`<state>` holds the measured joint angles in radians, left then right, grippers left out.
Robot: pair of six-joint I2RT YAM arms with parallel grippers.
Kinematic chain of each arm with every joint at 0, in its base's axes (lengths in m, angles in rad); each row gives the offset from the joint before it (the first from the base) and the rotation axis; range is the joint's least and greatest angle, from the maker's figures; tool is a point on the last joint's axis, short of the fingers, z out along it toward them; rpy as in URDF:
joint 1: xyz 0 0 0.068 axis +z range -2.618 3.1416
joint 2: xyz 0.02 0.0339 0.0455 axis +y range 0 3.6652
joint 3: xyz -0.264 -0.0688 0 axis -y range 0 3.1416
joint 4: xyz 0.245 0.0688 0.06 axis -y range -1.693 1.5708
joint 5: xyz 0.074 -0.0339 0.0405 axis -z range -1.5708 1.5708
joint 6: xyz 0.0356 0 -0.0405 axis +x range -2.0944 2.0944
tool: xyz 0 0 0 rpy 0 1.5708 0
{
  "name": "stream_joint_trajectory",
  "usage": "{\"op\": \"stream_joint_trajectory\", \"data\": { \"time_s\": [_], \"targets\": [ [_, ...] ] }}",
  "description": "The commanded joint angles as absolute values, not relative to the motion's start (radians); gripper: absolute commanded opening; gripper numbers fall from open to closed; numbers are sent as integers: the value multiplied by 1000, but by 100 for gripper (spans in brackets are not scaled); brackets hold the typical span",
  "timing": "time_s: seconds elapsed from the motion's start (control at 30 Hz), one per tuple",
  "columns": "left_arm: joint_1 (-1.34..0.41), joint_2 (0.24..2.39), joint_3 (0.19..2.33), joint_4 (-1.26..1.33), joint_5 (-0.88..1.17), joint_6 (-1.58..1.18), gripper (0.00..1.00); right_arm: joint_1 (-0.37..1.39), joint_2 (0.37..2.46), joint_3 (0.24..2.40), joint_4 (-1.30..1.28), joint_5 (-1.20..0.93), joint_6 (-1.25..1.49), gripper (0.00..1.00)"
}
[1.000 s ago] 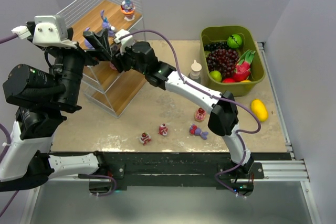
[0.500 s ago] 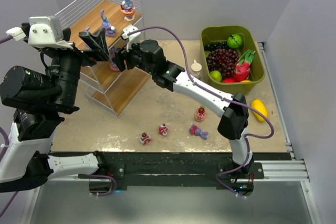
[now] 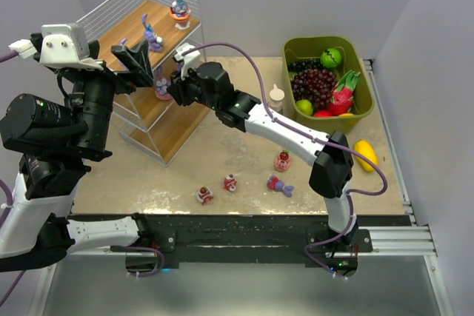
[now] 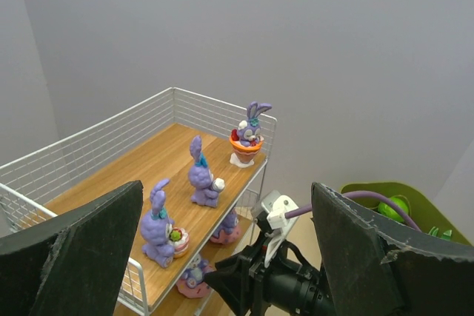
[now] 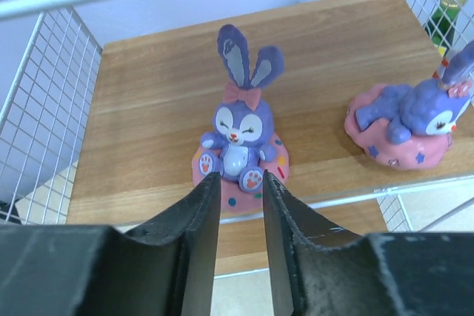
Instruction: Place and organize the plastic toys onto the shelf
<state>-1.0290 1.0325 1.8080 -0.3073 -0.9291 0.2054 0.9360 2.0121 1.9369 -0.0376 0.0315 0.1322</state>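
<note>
The shelf (image 3: pixel 167 129) stands at the back left, white wire with wooden boards (image 5: pixel 148 79). On its top board (image 4: pixel 133 160) three purple bunnies stand in a row (image 4: pixel 201 174). Two bunnies on pink bases sit on the middle board: one upright (image 5: pixel 241 138), one lying (image 5: pixel 411 120). My right gripper (image 5: pixel 241 179) hovers just in front of the upright one, its jaws a narrow gap apart with nothing between them. My left gripper (image 4: pixel 226 186) hangs wide open above the shelf's near corner (image 3: pixel 141 61). Several toys lie on the table: two red-and-white pieces (image 3: pixel 204 195) (image 3: pixel 230 182), a pink cake piece (image 3: pixel 282 160), a lying bunny (image 3: pixel 280 185).
An olive-green bin (image 3: pixel 348 120) at the back right holds grapes, a green apple and a dragon fruit. A yellow lemon (image 3: pixel 365 155) lies by the table's right edge. A small white bottle (image 3: pixel 276 99) stands between shelf and bin. The right arm (image 3: pixel 281 131) stretches across the table's middle.
The right arm's elbow has swung to the right and its gripper has drawn back a little from the middle board, jaws now narrower. The upright bunny stays on that board. The left gripper has shifted slightly.
</note>
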Motion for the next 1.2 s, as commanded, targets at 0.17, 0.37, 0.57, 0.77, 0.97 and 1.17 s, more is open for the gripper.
{"op": "stream_joint_trajectory", "data": {
  "time_s": [0.17, 0.37, 0.57, 0.77, 0.97, 1.17],
  "targets": [
    [-1031, 1031, 1809, -275, -948, 225, 99, 939, 1971, 1950, -54, 40, 173, 25],
    [-1031, 1026, 1805, -275, -948, 224, 99, 939, 1991, 1965, -64, 48, 152, 25],
    [-1031, 1025, 1802, -275, -948, 222, 99, 937, 2011, 1977, -78, 61, 140, 25],
    [-1031, 1025, 1801, -273, -948, 224, 100, 937, 2028, 1985, -83, 77, 133, 25],
    [-1031, 1025, 1801, -273, -948, 224, 99, 936, 2054, 2014, -95, 86, 126, 25],
    [-1031, 1022, 1799, -273, -948, 222, 100, 933, 2075, 2043, -109, 106, 124, 25]
  ]
}}
